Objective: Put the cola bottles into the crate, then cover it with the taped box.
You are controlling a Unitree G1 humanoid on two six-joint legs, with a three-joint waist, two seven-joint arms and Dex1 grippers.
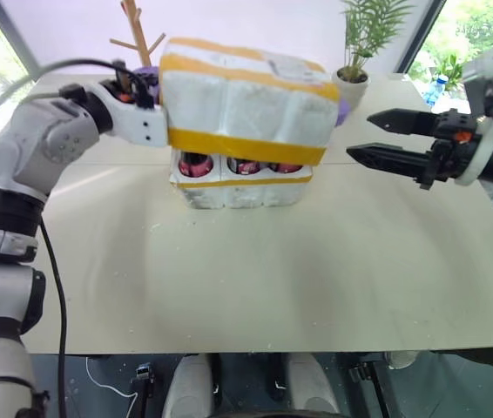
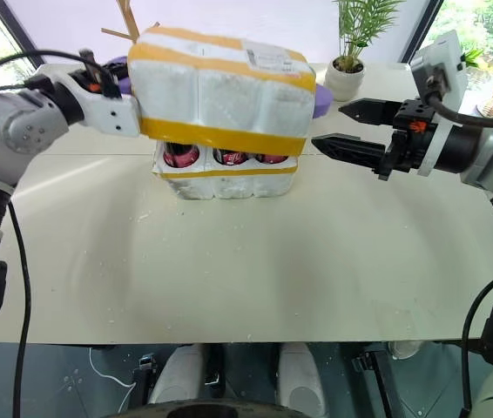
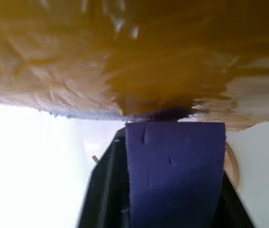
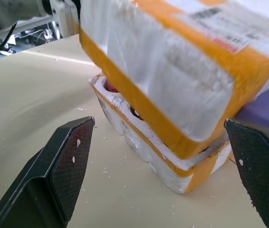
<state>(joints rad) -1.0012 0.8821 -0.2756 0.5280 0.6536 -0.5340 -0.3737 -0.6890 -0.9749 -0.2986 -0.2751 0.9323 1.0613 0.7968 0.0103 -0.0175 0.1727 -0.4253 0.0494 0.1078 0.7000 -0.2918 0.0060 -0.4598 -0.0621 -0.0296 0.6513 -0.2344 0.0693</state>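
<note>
At upper centre of the head views, the large white styrofoam box banded in wide yellow tape sits tilted over the low white styrofoam crate, red-capped cola bottles showing beneath. The left gripper meets the box's left end; whether it grips cannot be told. The right gripper, jaws spread and empty, waits just right of its long axis.

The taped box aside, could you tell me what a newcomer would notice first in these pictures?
The taped box sits tilted over the crate mid-table, with red-capped cola bottles peeking from the gap. The left claw is at the box's left end, and the open right claw waits to its right.
</note>
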